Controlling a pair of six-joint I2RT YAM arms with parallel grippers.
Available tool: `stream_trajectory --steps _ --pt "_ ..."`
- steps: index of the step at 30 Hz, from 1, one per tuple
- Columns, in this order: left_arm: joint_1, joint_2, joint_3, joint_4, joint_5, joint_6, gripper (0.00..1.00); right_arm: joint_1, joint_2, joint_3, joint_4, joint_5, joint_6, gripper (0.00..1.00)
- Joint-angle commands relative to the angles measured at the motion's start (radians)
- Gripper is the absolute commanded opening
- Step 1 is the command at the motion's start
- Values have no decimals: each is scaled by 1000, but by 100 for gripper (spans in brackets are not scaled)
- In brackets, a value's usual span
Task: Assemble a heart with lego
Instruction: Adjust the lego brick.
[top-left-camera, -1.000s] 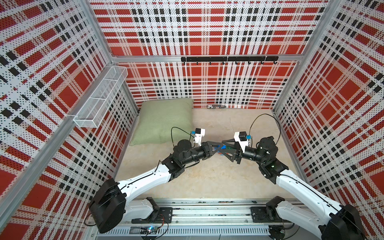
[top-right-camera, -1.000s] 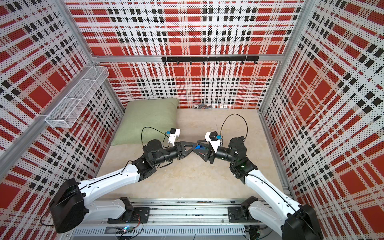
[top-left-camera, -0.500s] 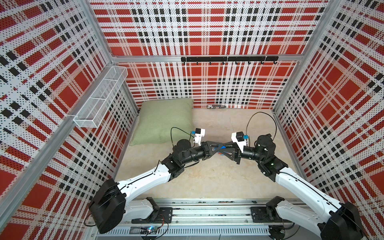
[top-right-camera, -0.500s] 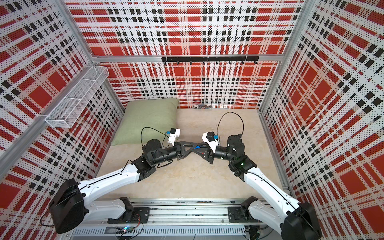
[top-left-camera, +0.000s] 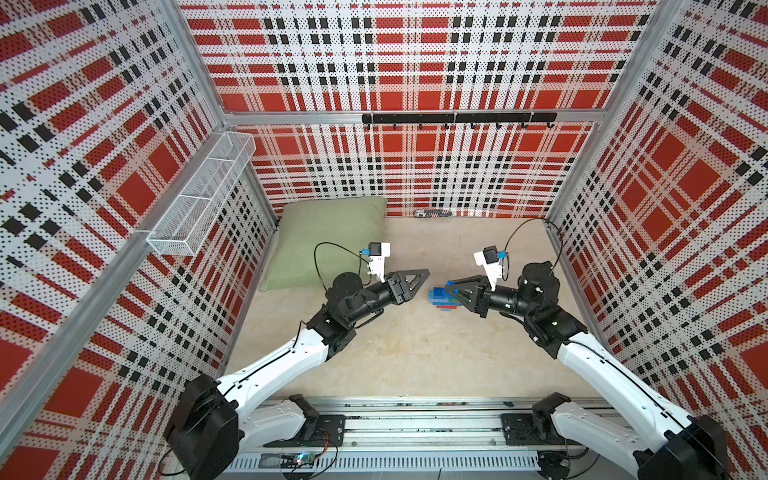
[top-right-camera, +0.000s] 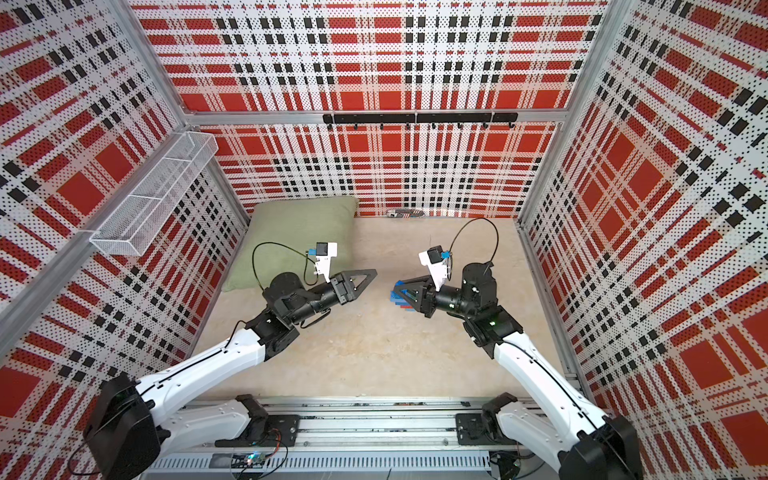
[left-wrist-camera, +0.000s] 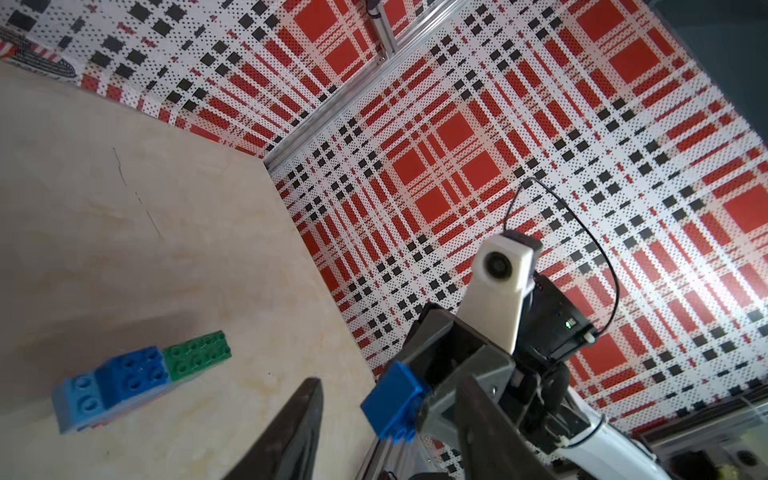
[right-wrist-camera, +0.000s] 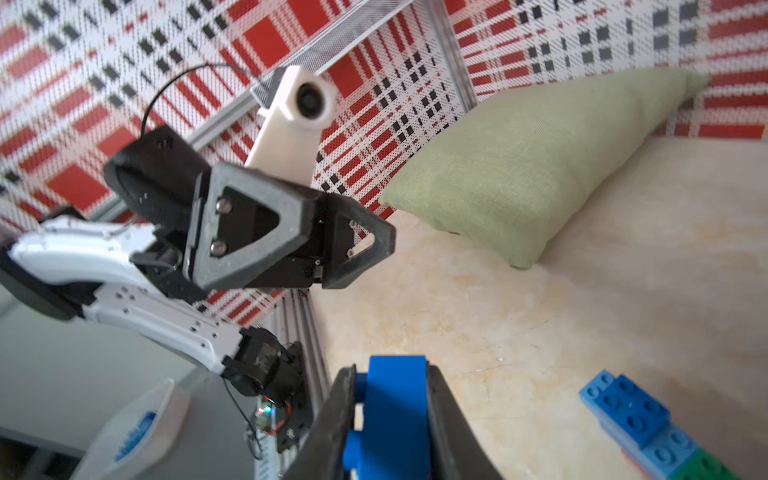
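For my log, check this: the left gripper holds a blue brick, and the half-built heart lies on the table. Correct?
No. The right gripper holds the blue brick, as the right wrist view shows; the left gripper is empty. The half-built heart does lie on the table.

The left arm and right arm reach inward, elbows bent, wrists level, so their grippers face tip to tip but apart. The left gripper has its jaws parted and empty. The right gripper clamps a blue brick.
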Motion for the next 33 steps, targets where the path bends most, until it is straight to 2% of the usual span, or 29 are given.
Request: stream_trajectory --steps 1,5,10,13,15,23,27,32,33 --pt "-39 -3 -35 60 14 195 55 -28 -38 -46 68 -10 367 24" --pt "-208 -46 -61 10 -300 483 55 -27 -77 -75 126 26 556 23" --pt "-386 11 -35 7 -607 691 55 -20 -138 -94 93 128 664 23" --pt "-426 84 41 -56 -635 748 55 -21 -149 -80 20 163 658 24" --pt "-440 129 86 -89 -665 791 55 -19 -157 -103 83 154 697 24" --pt "-434 240 205 -131 -707 835 47 -18 -154 -108 88 140 694 25" --pt "-412 229 203 -120 -614 831 43 -18 -153 -102 48 136 663 25" --pt "-371 218 201 -115 -471 827 31 -17 -145 -116 74 126 678 24" --pt "-363 219 201 -115 -451 827 24 -18 -143 -119 80 124 684 25"
